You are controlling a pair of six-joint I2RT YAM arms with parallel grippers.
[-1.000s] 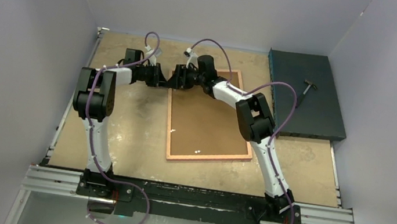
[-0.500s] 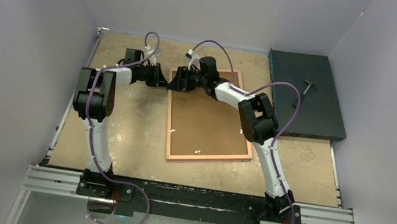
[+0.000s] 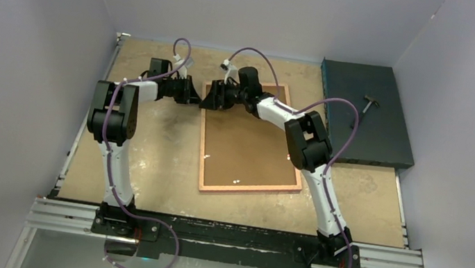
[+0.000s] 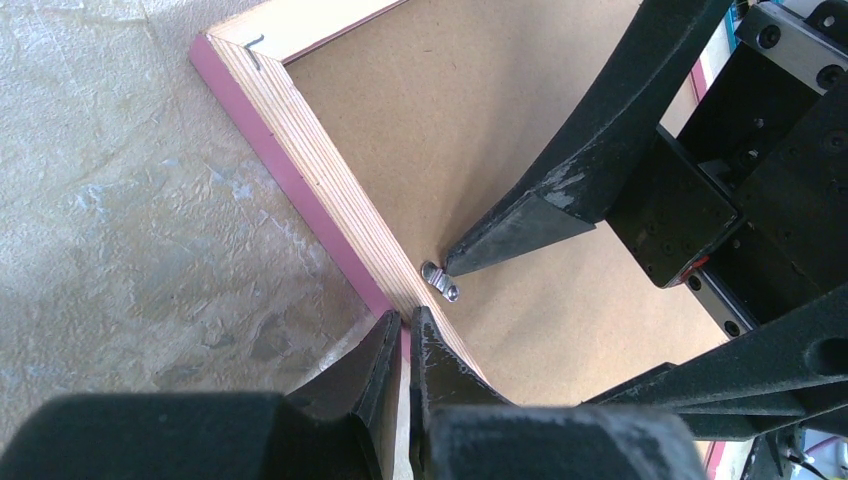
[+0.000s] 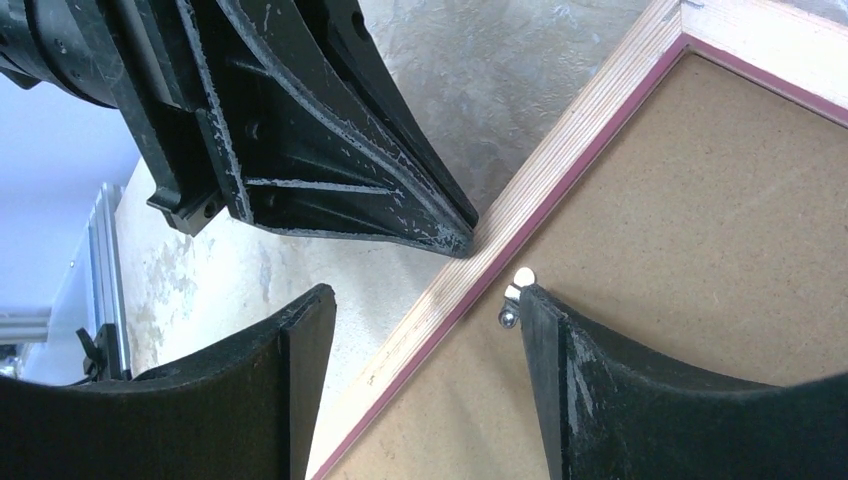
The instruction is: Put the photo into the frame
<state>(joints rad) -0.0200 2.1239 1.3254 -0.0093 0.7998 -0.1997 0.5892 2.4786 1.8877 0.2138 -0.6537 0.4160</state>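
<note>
The frame (image 3: 252,186) is laid face down on the bench (image 3: 146,163), a brown backing board (image 3: 247,142) seated inside. Farther on, at its left rail, the left jaws are set, fully closed, at the outer edge. The right jaws are held wide astride the rail, one finger (image 5: 560,380) at a small metal clip (image 5: 515,297). The photo is not seen. If that finger slips, the board could be scraped or the frame shoved sideways.

The thin-railed rectangular wooden frame (image 4: 340,200) shows pale striped plywood with a pink edge. The flat brown fibreboard backing (image 4: 450,120) is plain. The mottled beige tabletop (image 4: 110,210) is blotchy. At far right, a flat box (image 3: 363,117) is dark teal.
</note>
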